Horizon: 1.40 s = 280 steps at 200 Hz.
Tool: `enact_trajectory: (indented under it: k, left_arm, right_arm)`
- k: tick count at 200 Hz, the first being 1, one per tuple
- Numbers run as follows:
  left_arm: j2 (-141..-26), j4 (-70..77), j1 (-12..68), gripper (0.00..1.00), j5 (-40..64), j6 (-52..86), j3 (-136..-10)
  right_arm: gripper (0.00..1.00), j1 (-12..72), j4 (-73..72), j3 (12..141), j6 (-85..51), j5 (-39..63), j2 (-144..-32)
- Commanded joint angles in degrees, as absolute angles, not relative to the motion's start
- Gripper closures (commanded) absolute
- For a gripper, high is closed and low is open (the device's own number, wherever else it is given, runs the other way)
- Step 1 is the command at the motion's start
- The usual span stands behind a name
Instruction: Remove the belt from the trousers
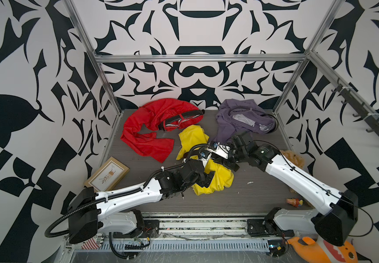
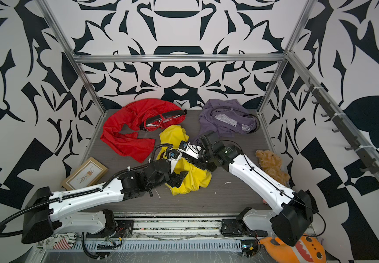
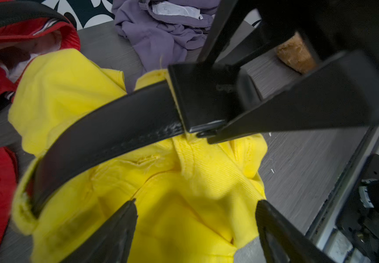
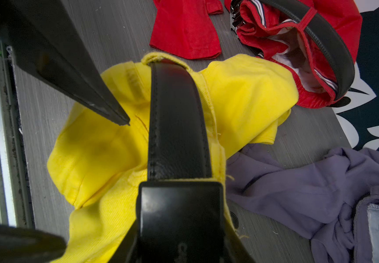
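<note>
Here the right claw (image 3: 206, 100) pinches the black buckle (image 4: 179, 205) of the belt (image 4: 177, 127) tight, just above the yellow trousers (image 3: 70, 91). The belt runs over the yellow trousers and goes under a yellow loop (image 4: 154, 58) on them. The left claw (image 3: 196, 201) hangs over the yellow trousers with its fingers spread far apart, holding nothing.

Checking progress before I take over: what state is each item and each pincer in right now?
left pincer: open, above the yellow trousers.
right pincer: shut on the black belt at its buckle.
black belt: still threaded through the yellow trousers.
yellow trousers: crumpled on the table.
red trousers: crumpled, dark belt still in its loops.
purple trousers: crumpled.
picture frame: lying flat.
</note>
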<state>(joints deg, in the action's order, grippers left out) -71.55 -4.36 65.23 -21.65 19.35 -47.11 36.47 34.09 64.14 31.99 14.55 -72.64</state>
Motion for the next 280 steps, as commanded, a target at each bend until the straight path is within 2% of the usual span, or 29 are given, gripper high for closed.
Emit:
enact_trajectory:
  k: [1, 19, 42, 51, 76, 87, 156, 193, 204, 216, 228, 240, 257, 280]
  left_arm:
    - [-72.6, 5.0, 64.4, 0.14, -24.6, 24.2, -45.9]
    - [-76.4, 7.1, 63.0, 0.14, -24.0, 24.8, -46.5]
    - [-78.7, 12.0, 60.9, 0.28, -21.4, 25.2, -46.2]
    - [-79.4, 12.9, 59.8, 0.40, -20.2, 25.8, -46.3]
    - [-79.4, 14.7, 56.9, 0.86, -19.1, 27.9, -44.2]
    - [-78.2, 15.3, 55.7, 1.00, -19.2, 28.5, -42.5]
    - [-63.4, 4.4, 47.1, 1.00, -20.7, 30.8, -34.0]
    - [-65.4, 0.8, 43.2, 1.00, -16.4, 30.1, -35.3]
    - [-66.7, -0.1, 43.3, 0.81, -14.4, 28.3, -37.6]
    - [-67.4, -2.2, 44.2, 0.48, -13.6, 25.8, -40.4]
    - [-66.4, -4.8, 46.2, 0.30, -16.1, 22.9, -42.6]
    - [-63.9, -6.2, 48.7, 0.22, -20.0, 19.2, -43.6]
    - [-59.7, -5.1, 52.1, 0.16, -23.8, 12.8, -43.9]
    - [-58.9, -1.4, 53.4, 0.06, -19.3, 1.8, -44.6]
  right_arm:
    - [0.82, 36.5, 31.8, 66.3, 29.9, 15.4, -69.5]
    - [0.82, 36.4, 31.9, 65.8, 29.7, 15.5, -68.6]
    - [0.82, 36.4, 32.0, 65.5, 29.3, 15.7, -68.2]
    - [0.83, 36.4, 32.2, 65.4, 29.3, 15.7, -68.1]
    - [0.82, 36.3, 32.6, 65.1, 29.3, 15.2, -67.9]
    - [0.83, 36.1, 33.3, 65.0, 29.6, 14.9, -67.7]
    - [0.84, 32.3, 37.5, 64.1, 31.3, 11.3, -66.9]
    - [0.84, 32.1, 36.6, 64.7, 30.5, 15.5, -68.1]
    - [0.84, 32.1, 36.8, 65.6, 30.4, 16.6, -69.0]
    - [0.84, 32.1, 37.1, 66.6, 30.3, 17.8, -69.7]
    - [0.84, 32.1, 37.6, 67.9, 30.7, 19.0, -70.3]
    - [0.84, 32.1, 38.8, 69.5, 31.1, 20.3, -71.2]
    - [0.84, 32.2, 40.4, 71.7, 31.8, 22.0, -72.2]
    - [0.84, 32.1, 41.5, 73.7, 32.8, 24.4, -72.8]
